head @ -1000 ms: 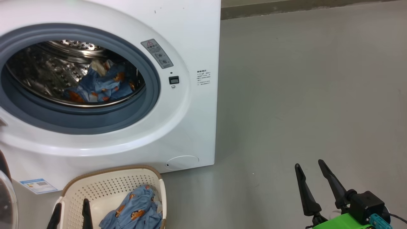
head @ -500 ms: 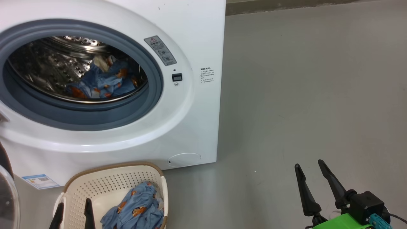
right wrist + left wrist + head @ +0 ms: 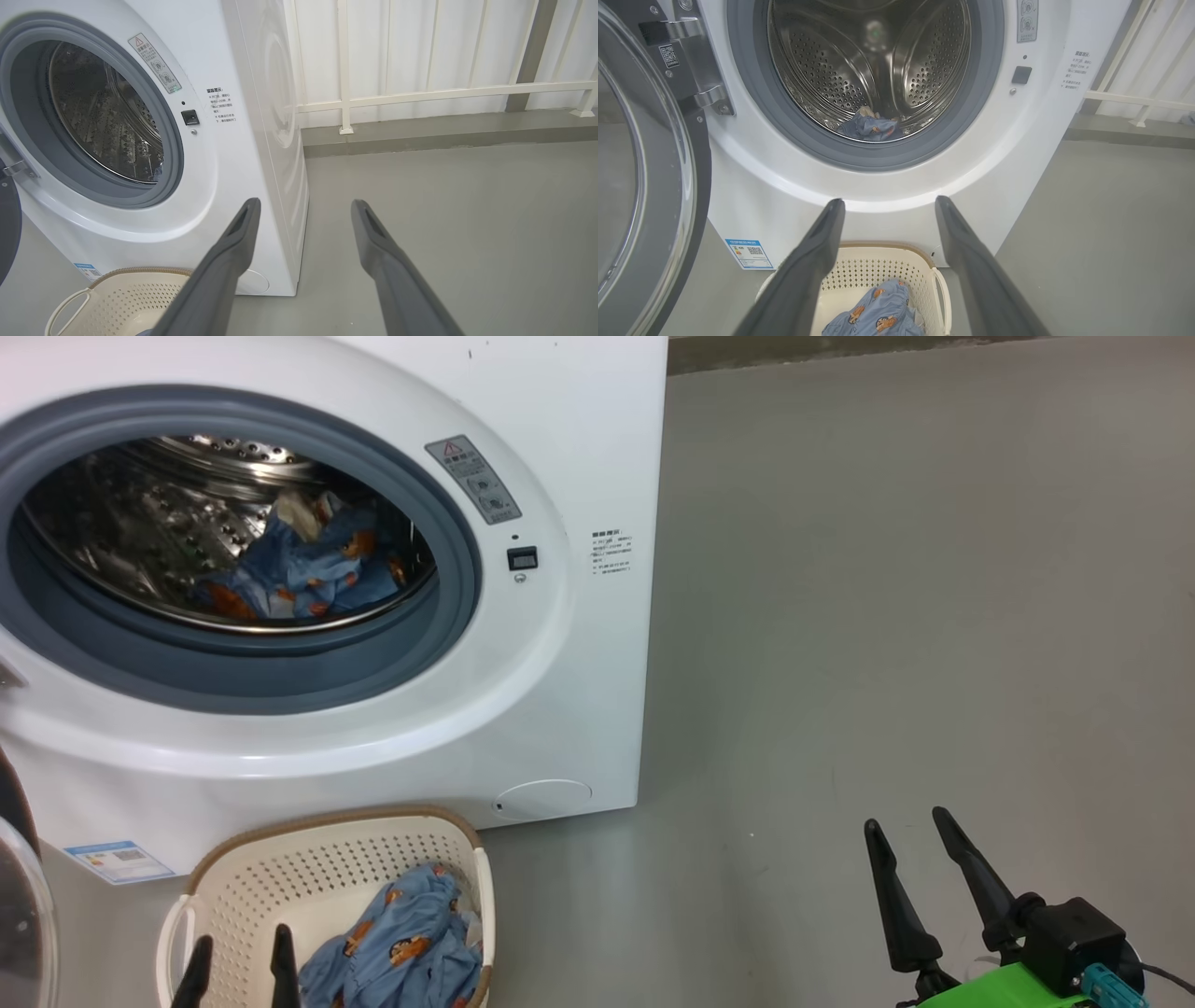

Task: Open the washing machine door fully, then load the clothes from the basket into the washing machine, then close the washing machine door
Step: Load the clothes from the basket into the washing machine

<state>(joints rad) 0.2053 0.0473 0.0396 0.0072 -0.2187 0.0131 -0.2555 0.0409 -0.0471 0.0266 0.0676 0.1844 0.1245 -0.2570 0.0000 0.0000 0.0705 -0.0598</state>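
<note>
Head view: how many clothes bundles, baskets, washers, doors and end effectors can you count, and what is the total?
Clothes bundles: 2
Basket: 1
Washer: 1
Door: 1
End effectors: 2, left end effector and right end effector
Total: 7

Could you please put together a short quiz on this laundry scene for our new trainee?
1. True or false: light blue cartoon-print clothes lie both in the cream perforated plastic basket and in the big white washing machine's steel drum.
2. Over what does the left gripper hover? A the basket, B bare floor, C the drum.
3. Fill in: the right gripper's long dark fingers are ____.
Key: 1 true; 2 A; 3 open.
</note>
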